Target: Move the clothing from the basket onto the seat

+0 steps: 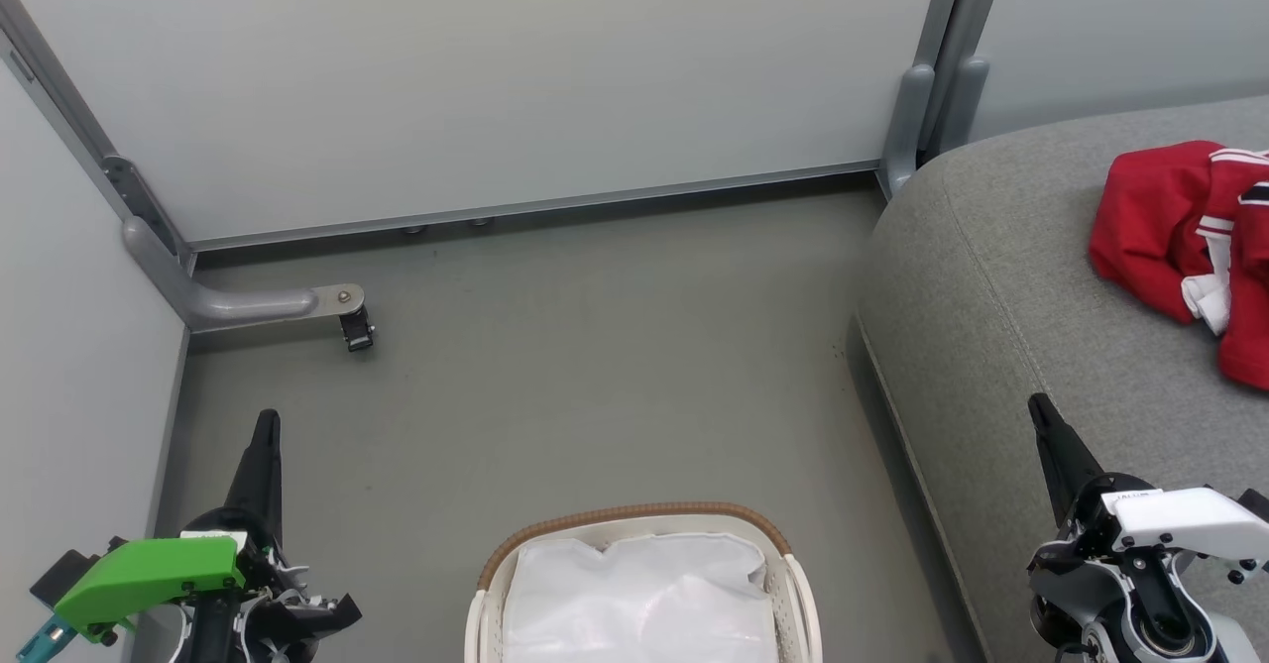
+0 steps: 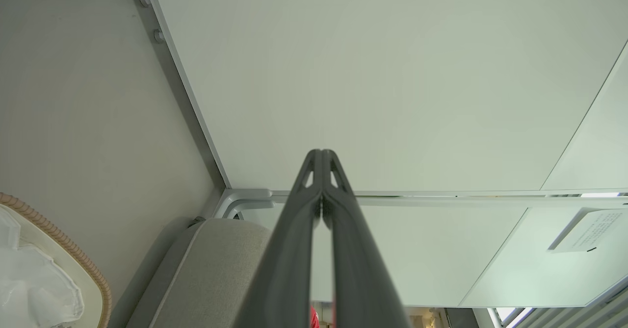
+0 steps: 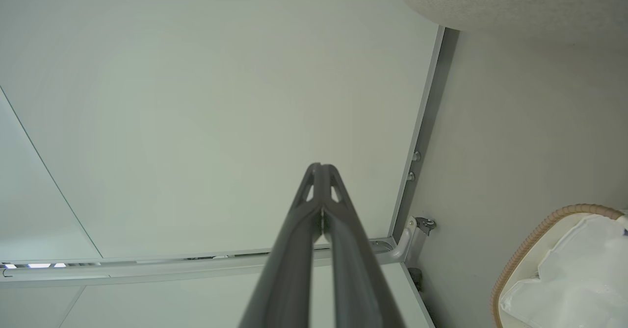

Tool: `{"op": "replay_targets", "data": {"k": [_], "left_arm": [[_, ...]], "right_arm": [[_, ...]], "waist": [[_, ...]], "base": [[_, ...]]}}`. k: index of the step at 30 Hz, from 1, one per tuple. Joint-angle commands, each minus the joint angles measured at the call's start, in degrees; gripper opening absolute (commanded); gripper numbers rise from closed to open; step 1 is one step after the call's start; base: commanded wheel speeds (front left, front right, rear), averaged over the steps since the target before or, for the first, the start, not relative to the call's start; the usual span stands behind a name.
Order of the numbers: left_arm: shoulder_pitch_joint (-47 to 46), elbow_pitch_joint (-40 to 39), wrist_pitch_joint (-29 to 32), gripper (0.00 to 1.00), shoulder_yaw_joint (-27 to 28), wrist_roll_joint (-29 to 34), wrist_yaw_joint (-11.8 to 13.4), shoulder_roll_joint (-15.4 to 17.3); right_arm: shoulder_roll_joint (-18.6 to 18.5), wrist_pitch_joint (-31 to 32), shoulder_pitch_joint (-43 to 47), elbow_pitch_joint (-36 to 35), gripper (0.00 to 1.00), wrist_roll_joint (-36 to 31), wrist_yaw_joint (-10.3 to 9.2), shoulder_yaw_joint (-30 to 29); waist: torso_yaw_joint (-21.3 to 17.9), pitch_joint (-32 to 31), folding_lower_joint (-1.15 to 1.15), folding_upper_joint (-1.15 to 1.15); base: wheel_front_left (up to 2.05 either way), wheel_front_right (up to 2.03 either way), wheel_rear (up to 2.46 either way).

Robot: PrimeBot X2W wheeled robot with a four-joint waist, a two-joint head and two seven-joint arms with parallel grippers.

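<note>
Grey floor [image 1: 595, 366]; pale wall panels [image 1: 496, 78] on a metal base rail [image 1: 535, 205]; curved grey bracket [image 1: 248, 303] ending at a small black caster [image 1: 357, 332]; printed label [image 2: 586, 230] on one panel.

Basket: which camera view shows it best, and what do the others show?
The head view: the basket sits at bottom centre, with its brown rim arching across, both sides and the white liner. The left wrist view catches a curve of rim and liner at lower left; the right wrist view, the same at lower right.
</note>
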Motion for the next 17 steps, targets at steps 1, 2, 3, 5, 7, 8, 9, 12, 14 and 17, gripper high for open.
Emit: {"op": "replay_targets", "data": {"k": [1, 2, 3, 5, 7, 8, 9, 12, 14, 17], "left_arm": [[-0.63, -0.03, 0.18, 0.00, 0.13, -0.19, -0.18, 0.21], [-0.63, -0.03, 0.18, 0.00, 0.13, -0.19, -0.18, 0.21], [-0.63, -0.03, 0.18, 0.00, 0.13, -0.19, -0.18, 0.21], [-0.63, -0.04, 0.18, 0.00, 0.13, -0.19, -0.18, 0.21], [-0.63, -0.05, 0.18, 0.00, 0.13, -0.18, -0.18, 0.21], [-0.63, -0.05, 0.18, 0.00, 0.13, -0.19, -0.18, 0.21], [-0.63, -0.05, 0.18, 0.00, 0.13, -0.18, -0.18, 0.21], [-0.63, -0.05, 0.18, 0.00, 0.14, -0.18, -0.18, 0.21], [-0.63, -0.05, 0.18, 0.00, 0.14, -0.18, -0.18, 0.21], [-0.63, -0.04, 0.18, 0.00, 0.14, -0.18, -0.18, 0.21]], "right_arm": [[-0.32, 0.17, 0.59, -0.15, 0.00, 0.22, -0.03, -0.11], [-0.32, 0.17, 0.59, -0.15, 0.00, 0.22, -0.03, -0.11], [-0.32, 0.17, 0.59, -0.15, 0.00, 0.22, -0.03, -0.11], [-0.32, 0.17, 0.59, -0.15, 0.00, 0.22, -0.04, -0.11], [-0.32, 0.17, 0.59, -0.15, 0.00, 0.22, -0.04, -0.11], [-0.32, 0.17, 0.59, -0.15, 0.00, 0.22, -0.04, -0.11], [-0.32, 0.17, 0.59, -0.15, 0.00, 0.22, -0.04, -0.11], [-0.32, 0.17, 0.59, -0.15, 0.00, 0.22, -0.03, -0.11], [-0.32, 0.17, 0.59, -0.15, 0.00, 0.22, -0.03, -0.11], [-0.32, 0.17, 0.59, -0.15, 0.00, 0.22, -0.03, -0.11]], "waist": [[0.00, 0.00, 0.00, 0.00], [0.00, 0.00, 0.00, 0.00], [0.00, 0.00, 0.00, 0.00], [0.00, 0.00, 0.00, 0.00], [0.00, 0.00, 0.00, 0.00], [0.00, 0.00, 0.00, 0.00], [0.00, 0.00, 0.00, 0.00], [0.00, 0.00, 0.00, 0.00], [0.00, 0.00, 0.00, 0.00], [0.00, 0.00, 0.00, 0.00]], "base": [[0.00, 0.00, 0.00], [0.00, 0.00, 0.00], [0.00, 0.00, 0.00], [0.00, 0.00, 0.00], [0.00, 0.00, 0.00], [0.00, 0.00, 0.00], [0.00, 0.00, 0.00], [0.00, 0.00, 0.00], [0.00, 0.00, 0.00], [0.00, 0.00, 0.00]]}}
